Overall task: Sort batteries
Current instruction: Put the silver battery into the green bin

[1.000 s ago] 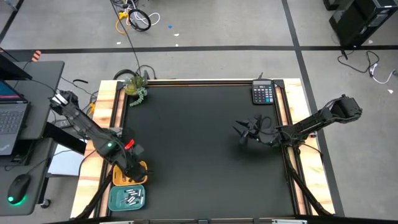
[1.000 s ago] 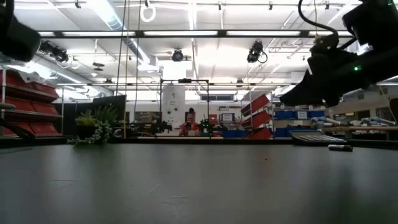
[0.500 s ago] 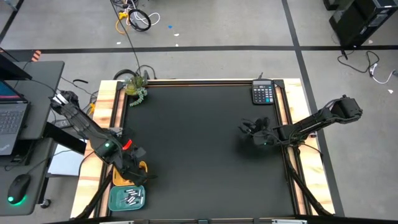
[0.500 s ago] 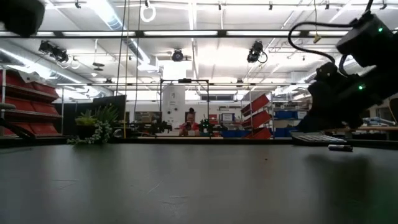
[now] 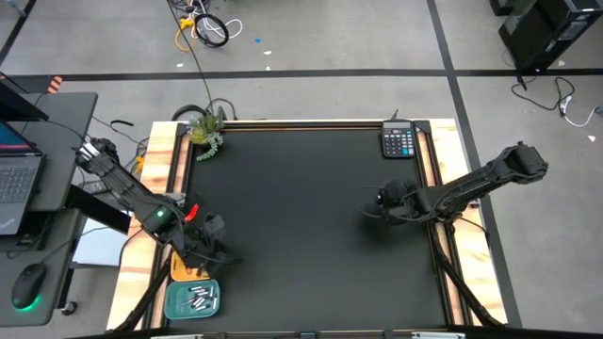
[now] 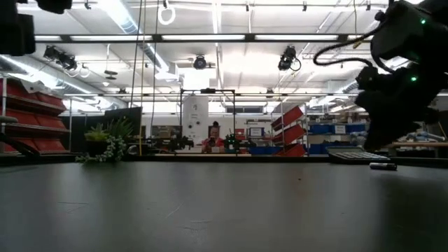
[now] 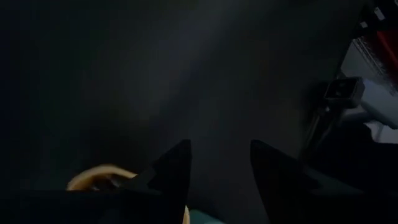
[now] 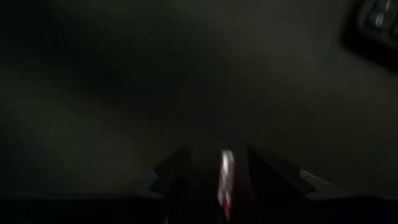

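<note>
Item: small silvery cylindrical battery (image 8: pixel 226 176) lying on the black table, left pincer (image 7: pixel 217 163) apart; several batteries (image 5: pixel 199 299) already trayed beside it, sorting apparently near complete.

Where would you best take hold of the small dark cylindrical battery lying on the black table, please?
I would grip the small dark cylindrical battery at mid-barrel, coming straight down, jaws across its length. It lies flat on its side on the black table, leaving its long sides free and its ends tiny.
</note>
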You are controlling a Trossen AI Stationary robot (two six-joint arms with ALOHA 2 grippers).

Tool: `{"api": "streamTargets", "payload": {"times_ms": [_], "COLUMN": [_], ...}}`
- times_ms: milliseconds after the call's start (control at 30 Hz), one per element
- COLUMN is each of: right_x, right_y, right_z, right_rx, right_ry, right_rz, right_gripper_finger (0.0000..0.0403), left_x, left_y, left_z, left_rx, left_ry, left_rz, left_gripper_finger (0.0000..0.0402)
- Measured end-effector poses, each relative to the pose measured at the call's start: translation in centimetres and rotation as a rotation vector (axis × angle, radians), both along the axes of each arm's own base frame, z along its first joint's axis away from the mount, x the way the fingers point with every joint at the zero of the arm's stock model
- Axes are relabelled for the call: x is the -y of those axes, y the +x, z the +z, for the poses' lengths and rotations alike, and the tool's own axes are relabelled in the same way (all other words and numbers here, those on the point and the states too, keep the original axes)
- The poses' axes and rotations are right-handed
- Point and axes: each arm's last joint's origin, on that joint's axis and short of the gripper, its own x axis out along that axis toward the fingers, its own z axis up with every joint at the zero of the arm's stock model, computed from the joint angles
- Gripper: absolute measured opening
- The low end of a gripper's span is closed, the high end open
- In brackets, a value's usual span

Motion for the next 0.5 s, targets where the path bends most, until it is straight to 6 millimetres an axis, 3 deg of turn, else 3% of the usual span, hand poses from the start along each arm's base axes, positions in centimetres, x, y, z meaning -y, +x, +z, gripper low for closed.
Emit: {"api": "streamTargets", "payload": {"times_ms": [367,500], "right_x": [0.3,0.5], "right_y": [-0.2,-0.7], "right_z": [-0.3,-1.3], "right_rx": [-0.096,-0.119], "right_ry": [0.163,0.228], "right_rz": [0.037,0.036], "right_gripper_finger": [0.0164,0.0158], "left_x": [-0.2,-0.2], "left_y": [0.1,0.2], "left_z": [0.1,0.1], "left_rx": [0.051,0.077], "left_ry": [0.105,0.147], "left_rz": [-0.052,-0.051], "left_gripper_finger": [0.0176,0.0176]}}
